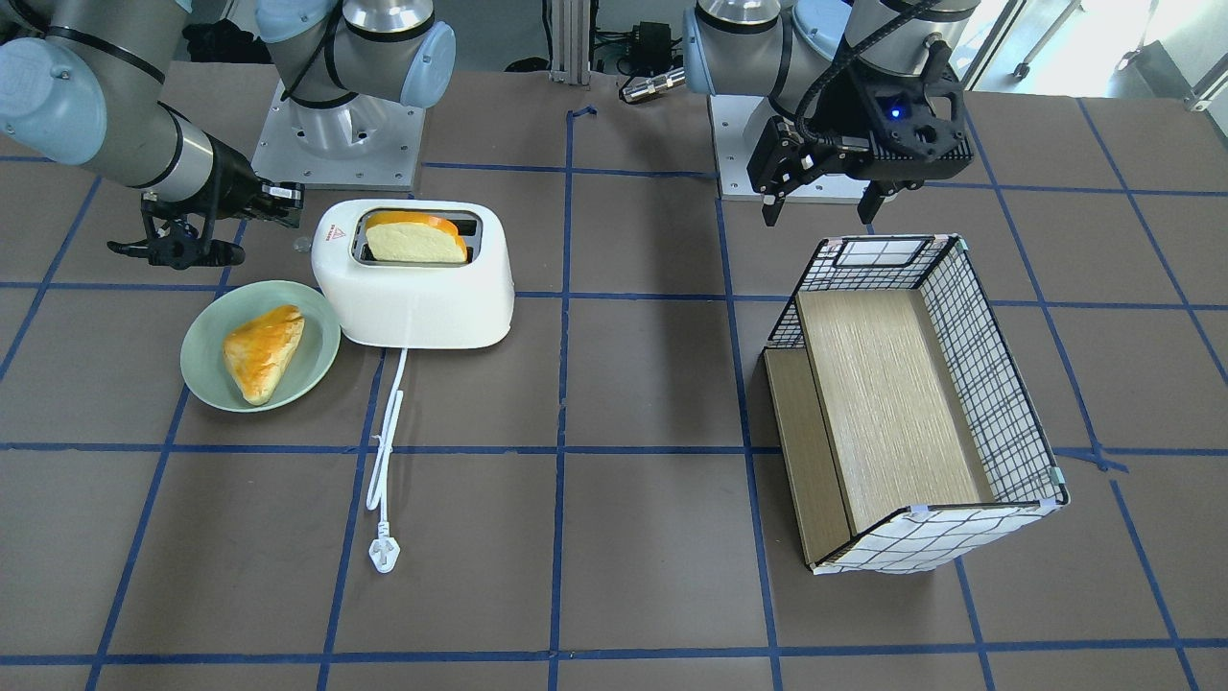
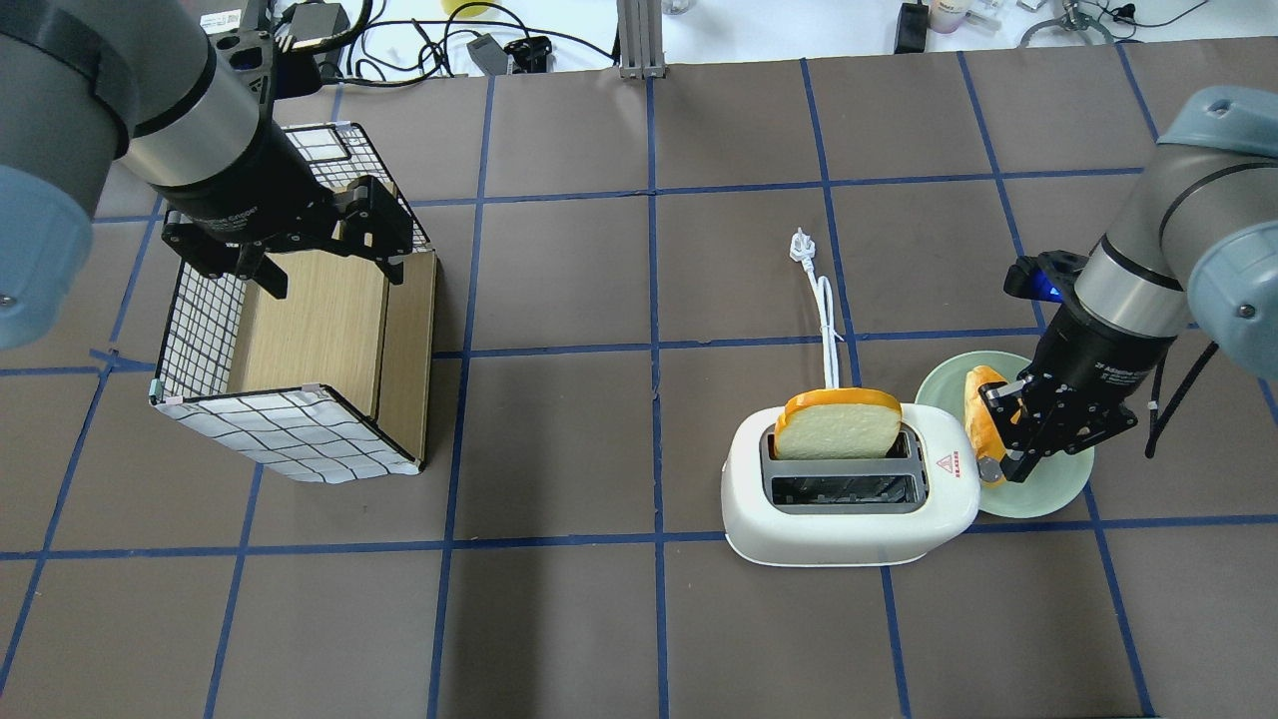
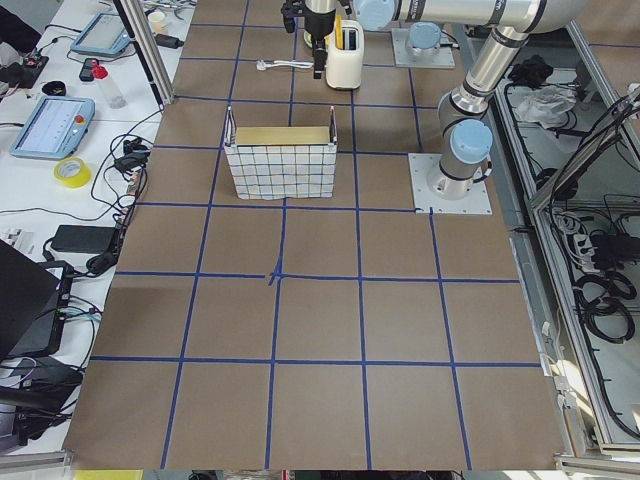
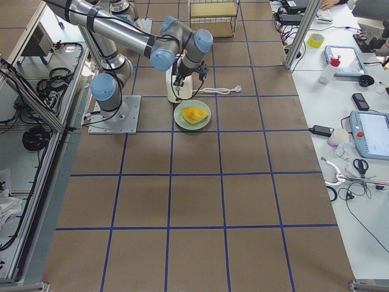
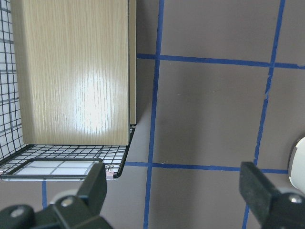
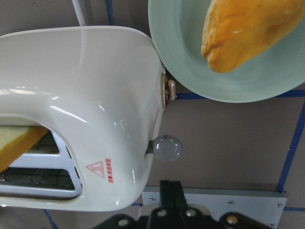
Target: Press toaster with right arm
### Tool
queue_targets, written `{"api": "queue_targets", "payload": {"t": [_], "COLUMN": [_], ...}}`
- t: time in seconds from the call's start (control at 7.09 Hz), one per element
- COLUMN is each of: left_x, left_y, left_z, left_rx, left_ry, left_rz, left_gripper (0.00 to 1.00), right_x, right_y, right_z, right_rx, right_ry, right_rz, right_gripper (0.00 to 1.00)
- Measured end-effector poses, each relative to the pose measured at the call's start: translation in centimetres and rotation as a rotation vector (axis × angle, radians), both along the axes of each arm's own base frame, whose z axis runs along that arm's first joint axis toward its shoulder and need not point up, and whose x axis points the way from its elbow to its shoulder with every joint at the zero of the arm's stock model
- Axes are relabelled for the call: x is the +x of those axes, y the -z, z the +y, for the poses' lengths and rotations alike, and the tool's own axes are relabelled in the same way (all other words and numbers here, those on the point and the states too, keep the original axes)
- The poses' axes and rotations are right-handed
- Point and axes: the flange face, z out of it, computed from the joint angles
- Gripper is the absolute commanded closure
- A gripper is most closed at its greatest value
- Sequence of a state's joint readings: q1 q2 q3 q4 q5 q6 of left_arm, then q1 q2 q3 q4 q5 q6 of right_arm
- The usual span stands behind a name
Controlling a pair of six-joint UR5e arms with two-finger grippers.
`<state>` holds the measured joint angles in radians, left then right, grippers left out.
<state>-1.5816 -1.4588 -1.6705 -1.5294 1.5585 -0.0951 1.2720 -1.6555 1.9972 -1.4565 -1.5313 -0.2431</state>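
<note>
The white two-slot toaster [image 1: 413, 297] stands by the right arm's base, with a slice of bread [image 1: 413, 245] upright in one slot and a red triangle sticker on top. It also shows in the overhead view [image 2: 849, 519]. My right gripper [image 1: 278, 195] is shut and empty, hovering at the toaster's end beside the sticker [image 2: 1008, 464]. In the right wrist view the closed fingertips [image 6: 169, 191] sit just short of the toaster's round lever knob [image 6: 167, 148], not touching it. My left gripper [image 1: 820, 202] is open and empty above the basket's rim.
A green plate [image 1: 206, 326] with a golden pastry [image 1: 264, 350] touches the toaster's end, under the right wrist. The toaster's white cord [image 1: 389, 422] runs to a plug [image 1: 384, 554]. A wire basket [image 1: 988, 384] with wooden shelves lies under the left gripper.
</note>
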Motion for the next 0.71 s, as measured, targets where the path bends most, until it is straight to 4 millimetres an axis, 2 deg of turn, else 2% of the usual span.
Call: {"api": "queue_targets", "payload": {"t": [0.28,0.71], "left_x": [0.0,0.0], "left_y": [0.0,0.0], "left_z": [0.0,0.0], "left_rx": [0.0,0.0], "left_ry": [0.0,0.0], "left_rz": [0.0,0.0], "left_gripper": [0.0,0.0], "right_x": [-0.7,-0.7], "right_y": [1.0,1.9], "right_z": [0.4,0.5], "right_rx": [0.025,0.046], "right_ry": [0.017,0.022], "right_rz": [-0.012,-0.028], "right_gripper": [1.0,1.0]}}
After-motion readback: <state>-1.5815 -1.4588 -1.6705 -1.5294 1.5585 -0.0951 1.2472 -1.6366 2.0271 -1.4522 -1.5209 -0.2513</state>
